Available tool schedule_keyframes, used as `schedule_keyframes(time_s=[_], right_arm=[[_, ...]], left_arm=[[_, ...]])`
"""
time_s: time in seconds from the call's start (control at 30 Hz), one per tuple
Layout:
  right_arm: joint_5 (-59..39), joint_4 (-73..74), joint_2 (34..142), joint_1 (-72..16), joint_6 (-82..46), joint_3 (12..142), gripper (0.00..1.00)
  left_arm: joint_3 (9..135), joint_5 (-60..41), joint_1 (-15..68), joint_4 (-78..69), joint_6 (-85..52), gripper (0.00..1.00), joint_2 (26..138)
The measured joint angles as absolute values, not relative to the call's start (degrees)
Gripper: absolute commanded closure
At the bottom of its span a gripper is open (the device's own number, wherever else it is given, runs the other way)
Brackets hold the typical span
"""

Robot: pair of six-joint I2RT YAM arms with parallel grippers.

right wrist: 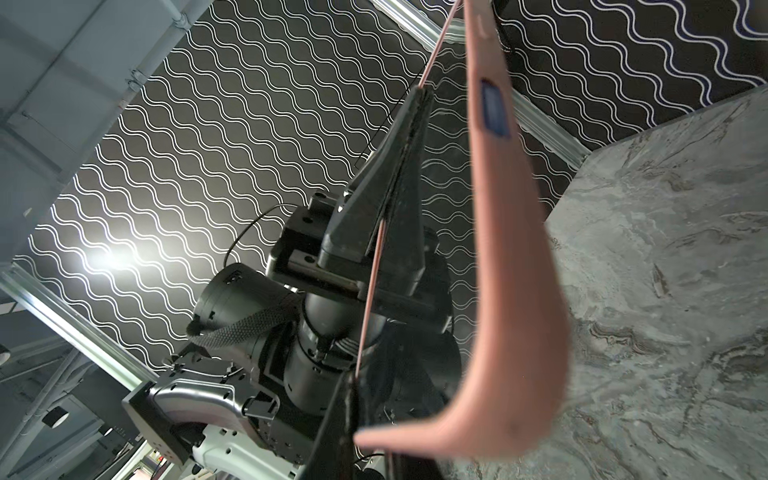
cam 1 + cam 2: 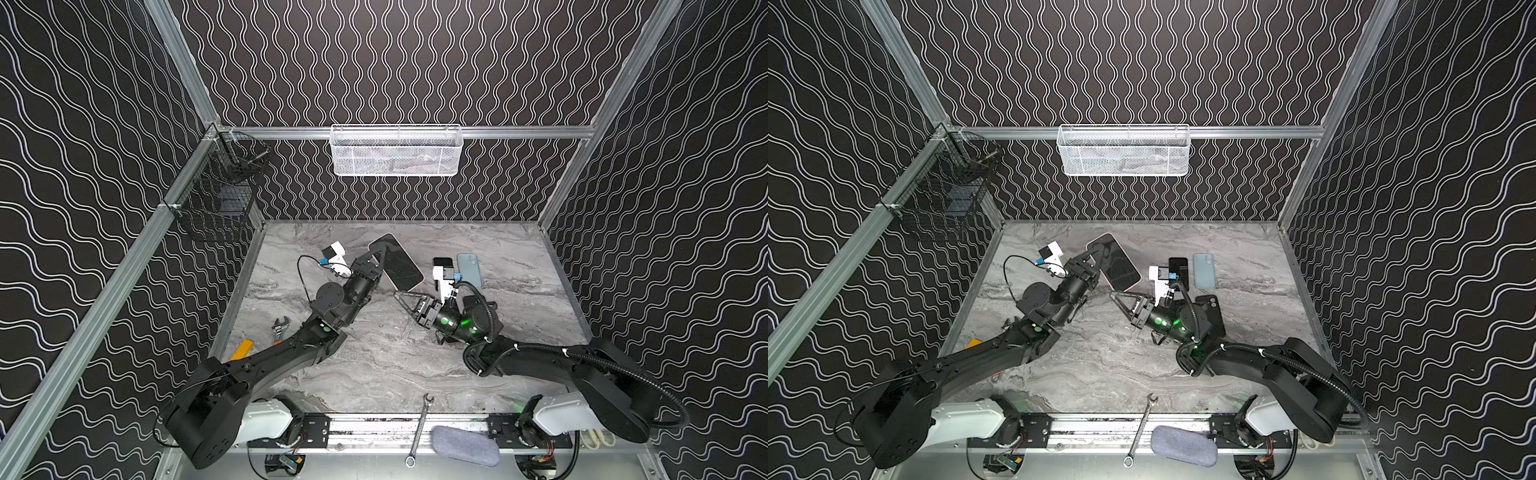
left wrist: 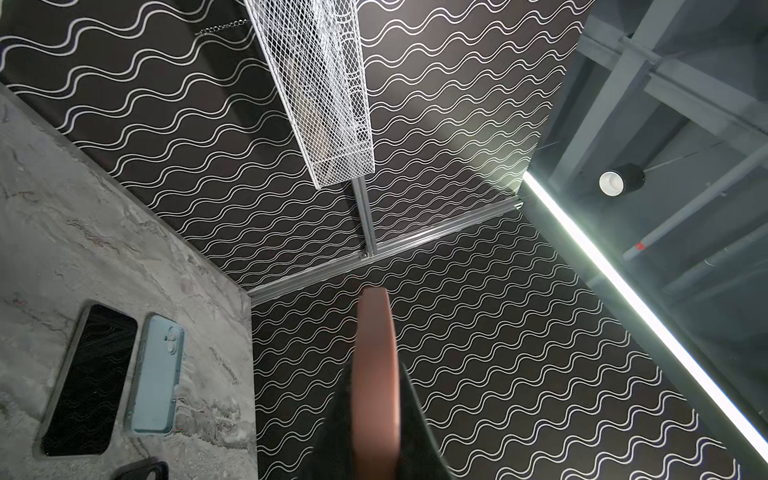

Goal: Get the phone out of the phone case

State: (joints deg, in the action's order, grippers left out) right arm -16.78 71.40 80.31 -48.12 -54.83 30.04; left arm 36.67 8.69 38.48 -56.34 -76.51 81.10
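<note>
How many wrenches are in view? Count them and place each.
2. A combination wrench lies across the table's front edge, near the middle. An adjustable wrench lies on the table beside the left arm. More may hide under the arms.

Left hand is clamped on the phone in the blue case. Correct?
Not quite. The left hand is clamped on the phone, but its case is pink, not blue. The left wrist view shows the pink edge in its grip. The blue case lies flat on the table.
</note>
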Motion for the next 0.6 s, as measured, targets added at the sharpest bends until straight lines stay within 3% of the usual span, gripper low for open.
schedule_keyframes(time_s=[0.6], right_arm=[[-11.5,62.7,75.3,-49.6,-39.7,30.0,0.91]], left_arm=[[37.5,8.4,38.5,-54.9,-82.2,1.0,81.4]])
